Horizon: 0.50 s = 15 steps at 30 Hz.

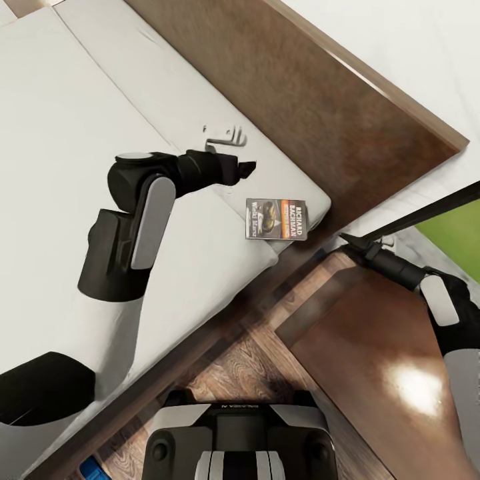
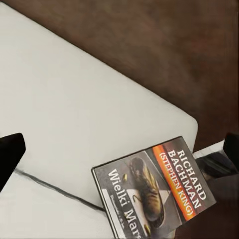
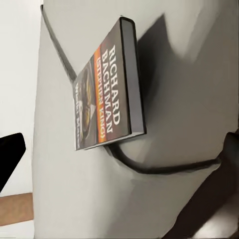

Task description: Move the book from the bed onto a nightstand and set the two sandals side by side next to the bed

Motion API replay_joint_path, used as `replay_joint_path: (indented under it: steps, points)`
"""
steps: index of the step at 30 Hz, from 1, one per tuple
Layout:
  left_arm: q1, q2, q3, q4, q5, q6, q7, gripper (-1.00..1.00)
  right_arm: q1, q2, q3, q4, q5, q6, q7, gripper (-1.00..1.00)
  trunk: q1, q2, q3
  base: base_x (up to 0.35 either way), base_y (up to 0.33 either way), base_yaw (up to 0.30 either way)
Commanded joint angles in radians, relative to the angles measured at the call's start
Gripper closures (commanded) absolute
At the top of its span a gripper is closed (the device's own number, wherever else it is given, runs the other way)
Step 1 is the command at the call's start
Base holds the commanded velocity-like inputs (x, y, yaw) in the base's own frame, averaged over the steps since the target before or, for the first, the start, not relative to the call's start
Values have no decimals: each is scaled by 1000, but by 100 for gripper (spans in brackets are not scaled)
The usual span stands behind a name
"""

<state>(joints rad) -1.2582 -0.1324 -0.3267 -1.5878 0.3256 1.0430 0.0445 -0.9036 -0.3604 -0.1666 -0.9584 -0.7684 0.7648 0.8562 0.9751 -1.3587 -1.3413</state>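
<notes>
The left tool [image 1: 248,168] hangs over the pale mattress of the bed [image 1: 60,133], just left of the book [image 1: 277,219] and a little farther back, not touching it. In the left wrist view its two dark fingertips [image 2: 10,152] sit wide apart at the picture's edges, so the tool is spread and holds nothing. The right tool [image 1: 352,244] reaches in from the right over the far corner of the nightstand [image 1: 373,373], its tip just beside the mattress corner and near the book's right end. In the right wrist view its fingertips [image 3: 9,154] also stand far apart, spread and empty.

The book lies flat, cover up, on the near right corner of the mattress, close to the edge, with its orange band and white lettering readable. The dark wooden headboard [image 1: 320,100] runs behind it. The nightstand stands right beside the bed, its glossy top catching a bright glare. A small piece of a blue sandal [image 1: 93,470] shows on the plank floor [image 1: 247,367] at the near left, beside the robot's base
</notes>
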Motion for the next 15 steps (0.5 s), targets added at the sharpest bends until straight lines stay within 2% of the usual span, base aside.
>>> replay_joint_path:
  steps: [1,6,9,15]
  points:
    - [-7,0,0,0,5,4,4,-100,-6,0,3,6,-1,5,1,-100,0,0,0,0,0,0]
    - [-37,-7,0,1,7,4,2,-100,-44,1,27,66,-1,1,3,-100,0,0,0,0,0,0]
    - [-59,-9,0,1,8,4,2,-100,-81,4,47,135,1,-4,6,-100,0,0,0,0,0,0]
    - [-66,-10,2,1,8,4,3,-100,-109,9,72,201,1,-18,10,-100,0,0,0,0,0,0]
